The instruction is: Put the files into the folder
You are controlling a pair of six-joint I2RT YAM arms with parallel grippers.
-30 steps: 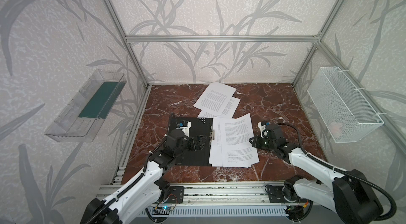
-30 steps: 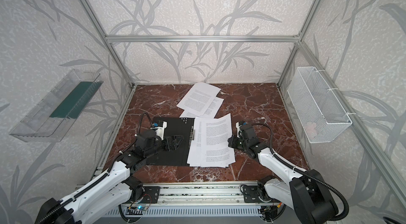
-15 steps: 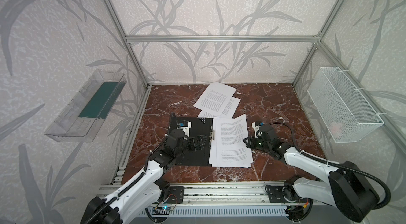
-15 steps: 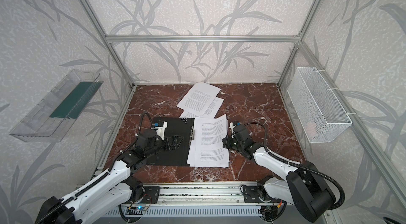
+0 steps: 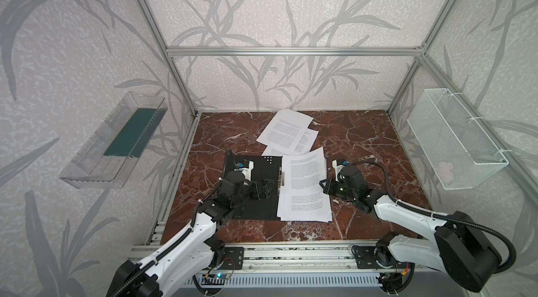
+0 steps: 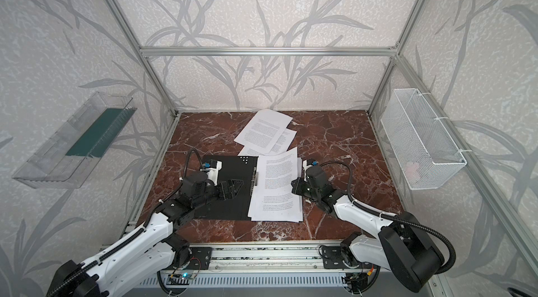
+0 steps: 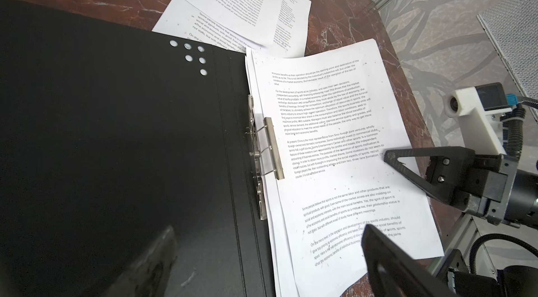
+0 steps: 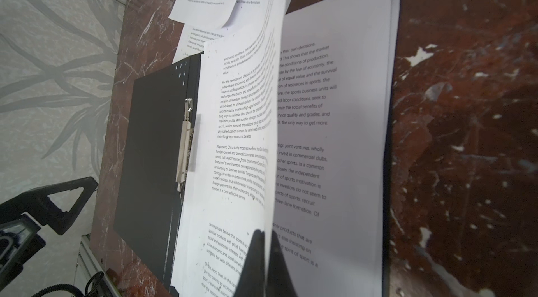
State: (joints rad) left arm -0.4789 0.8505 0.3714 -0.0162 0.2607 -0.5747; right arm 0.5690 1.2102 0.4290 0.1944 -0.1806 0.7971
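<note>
Filing is under way: a thin, floppy white printed sheet tops the stack on the 3 o'clock half of the open black-lined folder, at 6 o'clock on the red marble table. The right gripper pinches its curling edge; the left gripper hovers spread wide. Next, probably, laying it flat by the shiny metal spine clip. Loose sheets lie at 12 o'clock.

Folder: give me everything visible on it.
The folder lies open and flat on the marble table, matte black inside facing up. A metal clip sits on the spine; six white dots mark the left flap's far corner. A stack of printed sheets covers its right half. The open left claw is above the left flap.
</note>
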